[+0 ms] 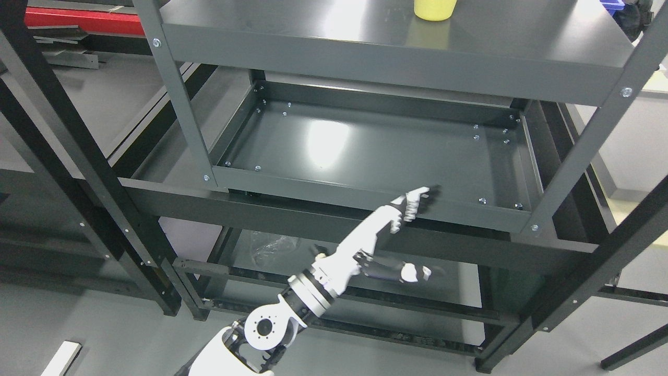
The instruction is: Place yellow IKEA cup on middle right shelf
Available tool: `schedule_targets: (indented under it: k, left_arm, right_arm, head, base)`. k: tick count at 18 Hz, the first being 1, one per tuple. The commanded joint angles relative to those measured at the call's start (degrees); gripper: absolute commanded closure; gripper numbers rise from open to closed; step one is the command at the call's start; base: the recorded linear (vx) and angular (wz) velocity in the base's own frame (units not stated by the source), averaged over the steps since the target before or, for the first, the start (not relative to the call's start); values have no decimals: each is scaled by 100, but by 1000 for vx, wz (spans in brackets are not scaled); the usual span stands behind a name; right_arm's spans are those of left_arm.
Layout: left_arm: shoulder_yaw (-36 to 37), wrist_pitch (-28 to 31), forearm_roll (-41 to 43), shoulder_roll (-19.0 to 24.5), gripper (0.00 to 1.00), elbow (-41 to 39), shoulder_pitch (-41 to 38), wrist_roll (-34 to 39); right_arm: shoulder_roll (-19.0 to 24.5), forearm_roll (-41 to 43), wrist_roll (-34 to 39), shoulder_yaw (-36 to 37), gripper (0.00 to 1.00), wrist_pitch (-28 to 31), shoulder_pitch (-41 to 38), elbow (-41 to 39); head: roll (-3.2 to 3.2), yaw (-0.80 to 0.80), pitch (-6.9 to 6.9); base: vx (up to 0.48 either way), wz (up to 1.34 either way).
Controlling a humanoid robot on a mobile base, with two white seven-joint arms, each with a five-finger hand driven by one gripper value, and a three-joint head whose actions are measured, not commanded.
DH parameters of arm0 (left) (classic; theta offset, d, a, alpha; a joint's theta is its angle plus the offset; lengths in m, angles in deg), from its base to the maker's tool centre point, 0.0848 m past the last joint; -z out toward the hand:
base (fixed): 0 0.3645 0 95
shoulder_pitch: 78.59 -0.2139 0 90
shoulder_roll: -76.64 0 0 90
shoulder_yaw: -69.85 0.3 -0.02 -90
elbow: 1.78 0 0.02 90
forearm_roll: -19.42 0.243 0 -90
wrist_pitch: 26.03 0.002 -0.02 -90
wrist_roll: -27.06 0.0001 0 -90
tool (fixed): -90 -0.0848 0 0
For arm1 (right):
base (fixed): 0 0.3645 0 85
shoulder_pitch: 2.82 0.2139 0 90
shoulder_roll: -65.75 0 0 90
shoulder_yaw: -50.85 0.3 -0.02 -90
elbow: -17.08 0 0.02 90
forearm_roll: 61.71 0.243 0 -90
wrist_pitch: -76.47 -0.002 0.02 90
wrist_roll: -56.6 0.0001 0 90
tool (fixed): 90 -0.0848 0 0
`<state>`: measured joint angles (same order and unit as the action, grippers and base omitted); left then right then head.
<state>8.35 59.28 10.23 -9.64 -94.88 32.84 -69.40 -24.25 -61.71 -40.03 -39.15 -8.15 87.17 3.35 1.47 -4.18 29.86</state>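
The yellow cup (434,9) stands upright on the upper grey shelf (365,47), right of its middle, cut off by the top edge of the picture. My left hand (412,232) reaches up from the bottom of the head view. It is open and holds nothing, with its fingers (416,201) stretched out against the front rim of the shelf tray below (365,196) and its thumb (415,272) spread lower down. The hand is well below the cup and apart from it. That lower tray holds nothing.
Slanted grey uprights (177,99) (589,136) frame the rack, and black frame beams (78,156) (600,261) cross on both sides. Crumpled clear plastic (271,243) lies on the lowest level. A blue bin (613,4) shows at the top right.
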Motion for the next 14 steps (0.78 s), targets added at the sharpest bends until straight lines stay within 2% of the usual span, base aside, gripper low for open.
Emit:
schedule_targets:
  k: [1, 6, 8, 9, 14]
  left_arm:
    - [-1690, 83, 461, -272, 1, 547, -394, 1722]
    - [-1707, 179, 496, -272, 2, 547, -552, 1517]
    - [-1733, 136, 488, 5, 2, 547, -648, 1105]
    - [-1760, 118, 479, -3, 2, 521, -684, 1059]
    - [-2383, -92, 409, -12, 2, 433, -920, 1059]
  right_arm:
    - [-100, 141, -5, -97, 1, -1, -78, 1]
    - [-100, 141, -5, -97, 1, -1, -78, 1]
    - [-100, 141, -5, -97, 1, -1, -78, 1]
    - [-100, 141, -5, -97, 1, -1, -78, 1]
    - [-100, 141, -5, -97, 1, -1, -78, 1]
  head:
    - [0, 0, 0]
    - [0, 0, 0]
    - [0, 0, 0]
    - [0, 0, 0]
    - [0, 0, 0]
  base:
    - [-94, -48]
    - [-65, -32]
    - [-19, -9]
    - [-10, 1]
    - [0, 0]
